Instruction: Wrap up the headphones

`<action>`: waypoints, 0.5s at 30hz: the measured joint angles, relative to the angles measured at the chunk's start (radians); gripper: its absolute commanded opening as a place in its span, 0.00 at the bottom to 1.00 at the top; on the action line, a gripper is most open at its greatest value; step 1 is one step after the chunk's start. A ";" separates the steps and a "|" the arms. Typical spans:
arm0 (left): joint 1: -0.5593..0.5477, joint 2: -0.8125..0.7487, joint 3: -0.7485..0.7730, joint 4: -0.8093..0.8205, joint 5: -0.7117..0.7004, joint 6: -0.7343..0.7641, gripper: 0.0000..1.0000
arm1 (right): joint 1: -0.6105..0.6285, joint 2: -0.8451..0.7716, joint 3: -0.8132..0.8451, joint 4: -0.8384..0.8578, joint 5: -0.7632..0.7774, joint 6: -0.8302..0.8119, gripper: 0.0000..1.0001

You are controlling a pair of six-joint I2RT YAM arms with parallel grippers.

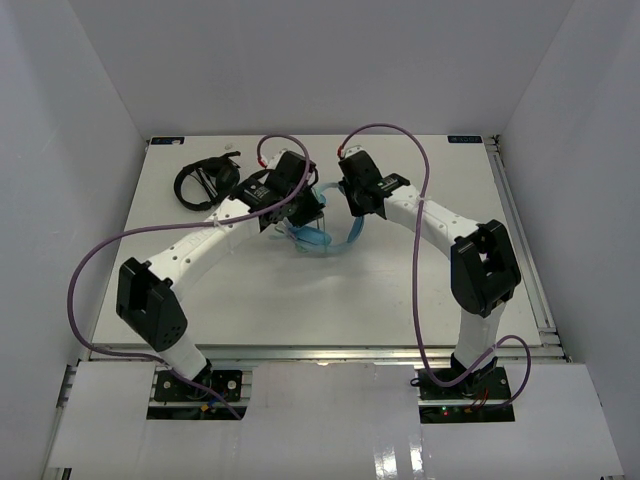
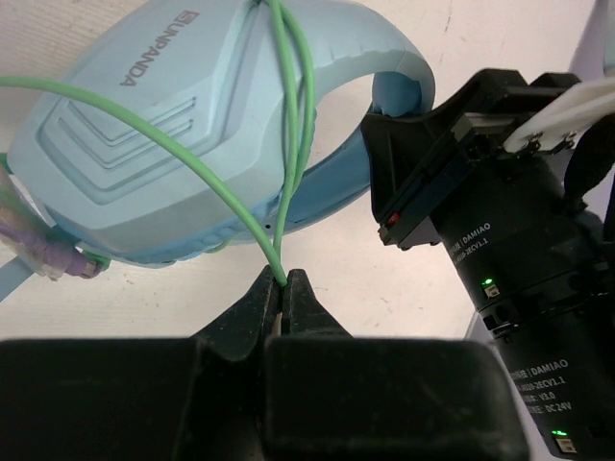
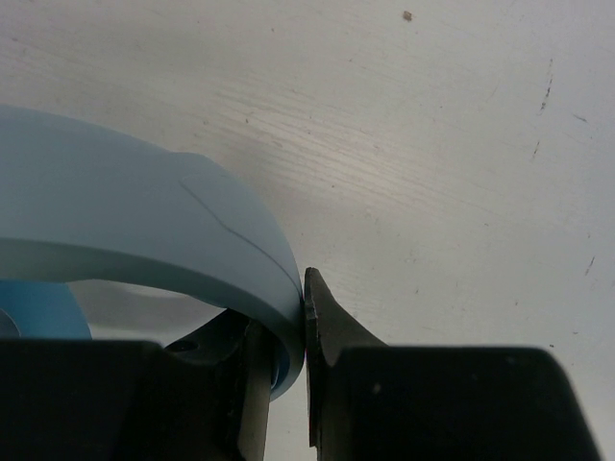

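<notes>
The light blue headphones [image 1: 322,237] lie at the middle of the table between my two grippers. In the left wrist view an ear cup [image 2: 144,144] fills the upper left, with the pale green cable [image 2: 288,125] running over it in loops. My left gripper [image 2: 283,293] is shut on the cable, which comes out between the tips. My right gripper [image 3: 288,327] is shut on the headband [image 3: 144,230], one finger on each side of its edge. In the top view the left gripper [image 1: 300,207] and the right gripper [image 1: 352,200] stand close together over the headphones.
Black headphones [image 1: 205,180] lie at the back left of the table [image 1: 400,290]. The right arm's wrist [image 2: 519,230] stands close on the right in the left wrist view. White walls enclose the table on three sides.
</notes>
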 measured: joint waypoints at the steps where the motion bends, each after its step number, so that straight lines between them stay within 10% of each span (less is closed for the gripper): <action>1: -0.013 0.007 -0.001 0.003 -0.020 0.010 0.07 | 0.000 0.000 -0.003 -0.004 -0.002 0.000 0.08; 15: -0.243 0.143 0.080 -0.047 -0.471 0.235 0.09 | -0.012 0.016 -0.015 -0.039 -0.035 -0.004 0.08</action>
